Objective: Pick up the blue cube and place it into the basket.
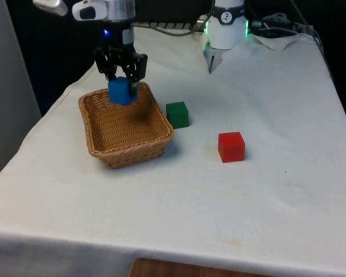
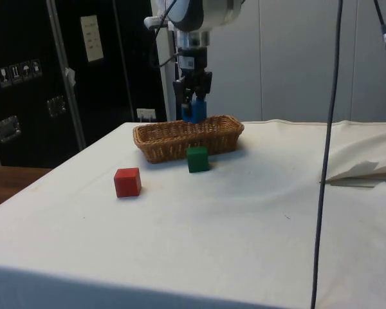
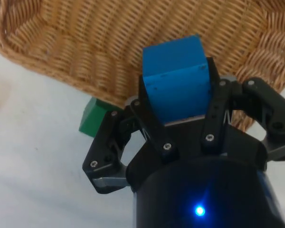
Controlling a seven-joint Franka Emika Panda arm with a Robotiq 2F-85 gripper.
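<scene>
The blue cube (image 1: 120, 90) (image 2: 193, 111) (image 3: 175, 81) hangs in the air, with my gripper (image 1: 123, 79) (image 2: 192, 103) (image 3: 176, 102) shut on it. It is held over the inside of the wicker basket (image 1: 159, 112) (image 2: 161, 140) (image 3: 85, 42), a little above it. The basket is a shallow, woven, tan tray standing on the white cloth at the front view's left. Nothing lies inside it that I can see.
A green cube (image 1: 177, 114) (image 2: 197, 159) (image 3: 94, 117) stands right beside the basket on the cloth. A red cube (image 1: 231, 146) (image 2: 127, 182) sits farther out, toward the table's middle. A crumpled white cloth and cables (image 1: 279, 32) lie at the far corner.
</scene>
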